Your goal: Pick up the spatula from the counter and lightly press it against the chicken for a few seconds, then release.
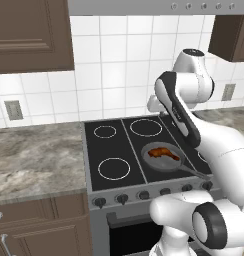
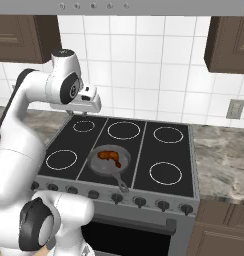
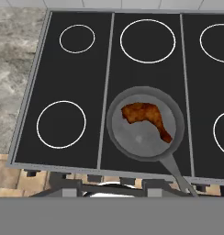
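**Arm poised over the stove [image 2: 74,142], no grasp yet made.** The gripper [image 2: 89,109] hangs high above the near middle part of the cooktop and points down. Its fingers are open, standing wide apart in the hand view.

The chicken [image 3: 146,117] lies in a grey pan [image 3: 137,143] on the near middle of the stove, below the gripper and farther than it. Its long axis runs from the thick end at the far left to the thin bone end at the near right. The pan's handle [image 3: 176,172] points much the same way, toward the row of knobs [image 2: 139,201] along the front edge.

Where the spatula lies cannot be told from these pictures. The task places it on the counter [image 1: 34,155], which runs off to both sides of the stove — so the coming move is judged to be a sideways search away from the pan, not a descent.

Nothing stands between the gripper and the pan, and the ringed burners [image 3: 61,124] around it are bare. The main hazard later is judged to be the pan's raised rim — the spatula must come in over it.
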Tool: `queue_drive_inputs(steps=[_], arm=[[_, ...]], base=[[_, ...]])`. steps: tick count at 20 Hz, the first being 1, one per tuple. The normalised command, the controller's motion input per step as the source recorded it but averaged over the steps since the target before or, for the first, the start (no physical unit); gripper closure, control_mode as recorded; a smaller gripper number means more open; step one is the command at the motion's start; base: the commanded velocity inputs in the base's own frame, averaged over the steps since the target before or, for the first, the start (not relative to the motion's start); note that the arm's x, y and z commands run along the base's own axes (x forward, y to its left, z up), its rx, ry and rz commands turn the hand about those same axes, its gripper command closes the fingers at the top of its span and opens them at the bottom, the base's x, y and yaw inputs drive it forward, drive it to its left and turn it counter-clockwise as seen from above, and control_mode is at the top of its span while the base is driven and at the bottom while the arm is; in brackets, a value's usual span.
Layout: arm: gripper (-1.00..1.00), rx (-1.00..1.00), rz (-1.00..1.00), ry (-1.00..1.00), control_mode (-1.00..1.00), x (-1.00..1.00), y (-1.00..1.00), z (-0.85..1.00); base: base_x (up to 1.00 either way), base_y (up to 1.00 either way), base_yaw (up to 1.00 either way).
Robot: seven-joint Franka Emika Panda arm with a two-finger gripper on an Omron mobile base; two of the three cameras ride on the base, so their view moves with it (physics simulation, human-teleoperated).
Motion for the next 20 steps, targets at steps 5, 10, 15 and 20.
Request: queue_drive_inputs(steps=[5,10,15,20], arm=[[-1.0,0.0,0.0,0.0,-1.0,0.0,0.0,0.0],[-1.0,0.0,0.0,0.0,-1.0,-0.11,0.0,0.0],[-1.0,0.0,0.06,-0.01,-1.0,-0.24,-0.15,0.0],[-1.0,0.0,0.01,0.0,-1.0,-0.52,-0.2,0.01]], base=[[0.0,0.0,0.0],[0.0,0.0,0.0],[0.0,0.0,0.0],[0.0,0.0,0.0]])
